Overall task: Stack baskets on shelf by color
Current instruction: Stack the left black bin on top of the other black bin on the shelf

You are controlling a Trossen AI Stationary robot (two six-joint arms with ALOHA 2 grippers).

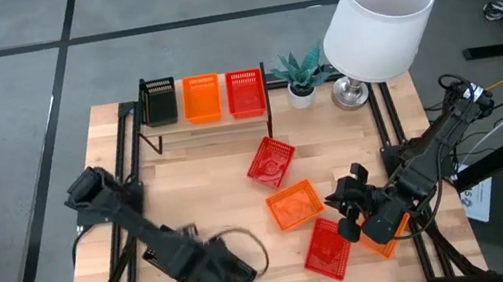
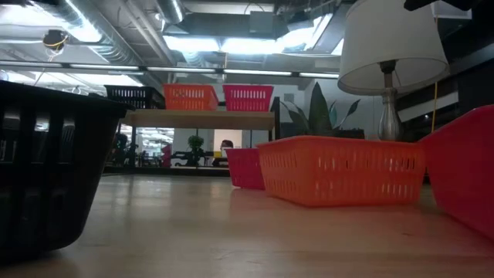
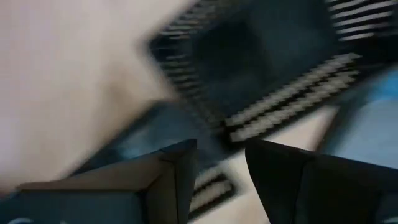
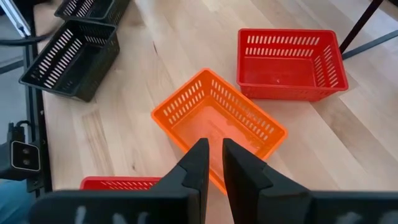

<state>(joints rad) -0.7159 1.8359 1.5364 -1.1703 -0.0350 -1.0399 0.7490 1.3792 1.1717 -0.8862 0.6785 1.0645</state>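
The baskets look light and thin-walled. Their slotted plastic sides will probably bend a little under pressure, and the smooth plastic may slip. I judge the best hold is on one wall at the rim, with one finger inside and one outside.

On the shelf (image 1: 210,132) one black basket (image 1: 159,102), one orange basket (image 1: 202,98) and one red basket (image 1: 245,92) already stand in a row. On the counter (image 1: 198,185) a red basket (image 1: 270,161) lies near the shelf. An orange basket (image 1: 293,204) lies in the middle, and another red basket (image 1: 326,248) lies nearer the front edge. One more orange basket (image 1: 389,239) is mostly hidden under the right arm. Two black baskets (image 4: 73,58) lie at the left side of the counter, near the left arm.

The right gripper (image 4: 211,167) hovers above the orange basket in the middle, pointing down at its near wall. Its jaws are almost together, with only a narrow gap, and they hold nothing. They must open wider before they can take the wall.

The left gripper (image 3: 221,177) is low at the front left of the counter, close over a black basket. Its jaws stand apart, and part of the slotted wall shows in the gap. I cannot tell if they grip it.
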